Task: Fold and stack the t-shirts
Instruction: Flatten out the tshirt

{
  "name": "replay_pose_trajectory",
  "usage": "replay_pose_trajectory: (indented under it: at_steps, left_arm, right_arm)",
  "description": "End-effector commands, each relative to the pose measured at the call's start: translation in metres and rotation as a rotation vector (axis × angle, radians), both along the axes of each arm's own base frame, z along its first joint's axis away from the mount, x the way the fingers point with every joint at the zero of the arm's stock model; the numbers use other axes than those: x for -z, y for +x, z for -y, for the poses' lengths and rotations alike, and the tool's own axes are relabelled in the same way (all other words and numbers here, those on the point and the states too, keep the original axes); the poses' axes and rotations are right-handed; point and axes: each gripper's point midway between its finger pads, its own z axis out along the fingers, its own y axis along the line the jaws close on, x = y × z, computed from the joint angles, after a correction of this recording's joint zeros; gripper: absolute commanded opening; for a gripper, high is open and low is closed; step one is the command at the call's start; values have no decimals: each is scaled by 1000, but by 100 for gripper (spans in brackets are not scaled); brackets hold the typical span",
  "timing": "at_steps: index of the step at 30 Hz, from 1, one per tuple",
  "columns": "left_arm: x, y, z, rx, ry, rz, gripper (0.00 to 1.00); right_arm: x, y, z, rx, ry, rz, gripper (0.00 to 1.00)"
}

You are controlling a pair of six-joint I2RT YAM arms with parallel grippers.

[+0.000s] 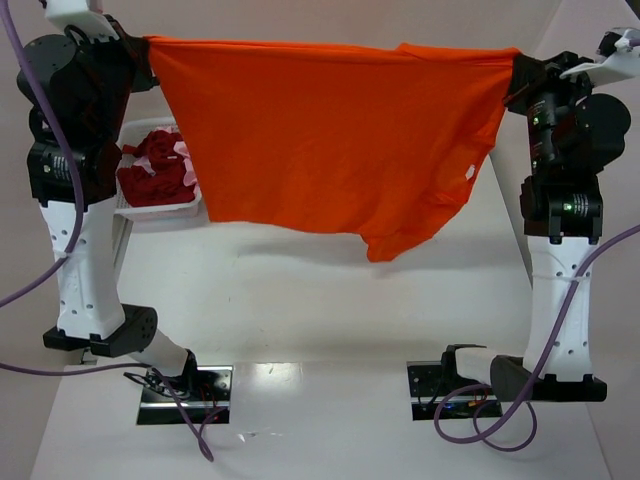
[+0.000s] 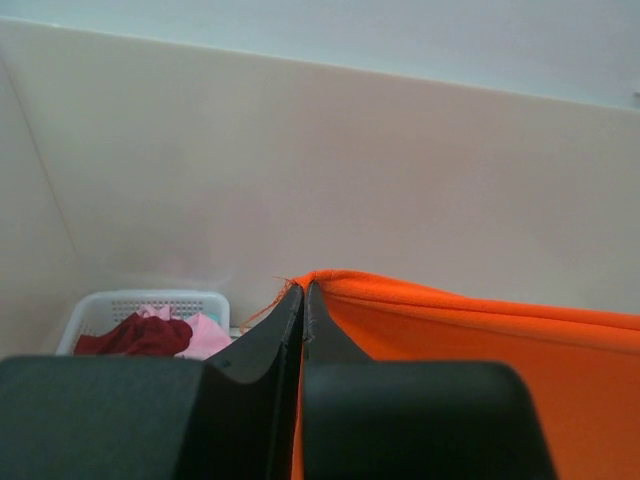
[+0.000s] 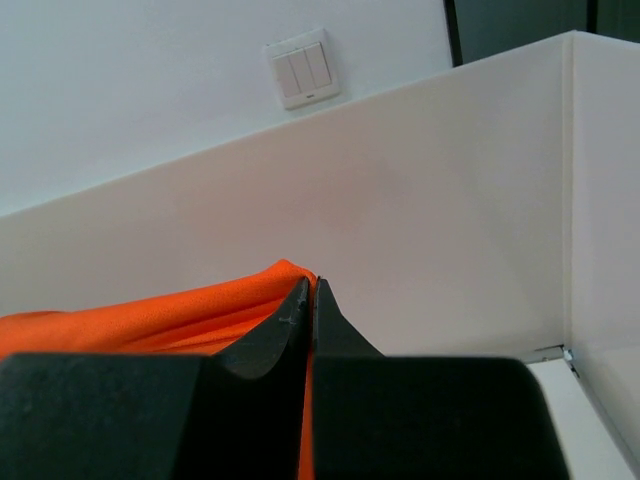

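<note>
Clamping tight on opposite top corners, both jaws hold the orange t-shirt (image 1: pixel 320 140) spread above the worktop (image 1: pixel 320 320), likely flattening it for folding.

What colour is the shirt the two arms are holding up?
The shirt is plain bright orange, clearest from the top view.

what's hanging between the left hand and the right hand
The orange t-shirt, spread in the air from the left hand to the right hand, each shut on one end of its upper edge. The top external view shows it.
</note>
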Motion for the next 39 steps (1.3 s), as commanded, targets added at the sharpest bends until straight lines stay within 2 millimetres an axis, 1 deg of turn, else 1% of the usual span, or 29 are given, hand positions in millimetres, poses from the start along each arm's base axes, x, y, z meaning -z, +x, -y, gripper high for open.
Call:
replay_pose_trajectory:
  at_steps: [1, 3, 4, 6, 7, 8, 10, 11, 13, 14, 16, 17, 18, 19, 20, 21, 22, 23, 24, 25, 26, 27, 28, 30, 31, 32, 34, 35, 39]
  left_arm:
    - [-11, -4, -19, -90, 8, 47, 0]
    - [-12, -5, -12, -54, 3, 64, 0]
    - [0, 3, -9, -42, -2, 32, 0]
    - [8, 8, -7, -32, 2, 10, 0]
    - [9, 5, -4, -22, 3, 9, 0]
    - [13, 2, -4, -22, 4, 0, 0]
    - [13, -3, -3, -10, 5, 3, 0]
    - [10, -13, -4, -10, 4, 13, 0]
    - [20, -13, -1, 3, -1, -3, 0]
    - [13, -25, -2, 3, -3, 23, 0]
    - [7, -40, 1, 31, -11, 44, 0]
    - [7, -53, 0, 31, -12, 59, 0]
    - [2, -58, -4, 13, -19, 89, 0]
    - [5, -60, -8, -8, -9, 89, 0]
    - [2, -65, -11, -23, -14, 99, 0]
    - [2, -74, -12, -23, -13, 91, 0]
    - [0, -79, -14, -33, -16, 100, 0]
    - [-8, -93, -16, -33, -20, 129, 0]
    - [-10, -93, -22, -68, -20, 147, 0]
    - [-1, -85, -25, -88, -23, 129, 0]
    - [-5, -90, -28, -105, -19, 145, 0]
    - [-1, -83, -32, -129, -10, 128, 0]
    - [-3, -87, -32, -129, -10, 131, 0]
    - [-4, -83, -32, -129, -10, 128, 0]
    - [-3, -84, -36, -155, -7, 126, 0]
    - [-5, -89, -40, -170, -12, 134, 0]
    - [-4, -87, -45, -202, 3, 129, 0]
    - [-3, -88, -47, -211, 1, 129, 0]
    - [-1, -83, -44, -200, 15, 119, 0]
  right_arm:
    - [10, 6, 27, 129, -21, -25, 1]
    - [20, 11, 25, 114, -11, -36, 1]
    - [28, 12, 26, 123, -8, -53, 1]
    - [37, 12, 28, 133, -5, -74, 1]
    - [41, 10, 28, 133, -5, -80, 1]
    - [38, 5, 30, 145, -1, -70, 1]
    - [40, -1, 32, 160, -15, -79, 1]
    - [36, -9, 32, 161, -15, -68, 1]
    - [33, -19, 34, 176, -21, -61, 1]
    - [30, -28, 33, 176, -21, -55, 1]
    - [20, -42, 30, 163, -12, -28, 1]
    - [12, -50, 29, 164, -12, 7, 1]
    - [5, -63, 29, 164, -11, 42, 1]
    - [2, -66, 30, 174, -7, 52, 1]
    - [-2, -70, 30, 174, -7, 53, 1]
    - [-2, -74, 28, 165, -11, 38, 1]
    - [-10, -82, 24, 145, -1, 64, 1]
    - [-15, -87, 22, 133, 4, 91, 1]
    - [-25, -94, 21, 127, 17, 141, 1]
    - [-22, -91, 21, 127, 17, 140, 1]
    - [-20, -86, 24, 140, 22, 129, 1]
    - [-18, -79, 24, 140, 22, 118, 1]
    - [-13, -68, 27, 149, 26, 82, 1]
    - [-13, -68, 27, 154, 13, 79, 1]
    - [-16, -69, 28, 159, 2, 91, 1]
    - [-16, -70, 33, 189, 5, 89, 1]
    - [-22, -76, 39, 227, -14, 101, 1]
    - [-17, -70, 39, 231, -24, 78, 1]
    - [-16, -70, 40, 234, -32, 76, 1]
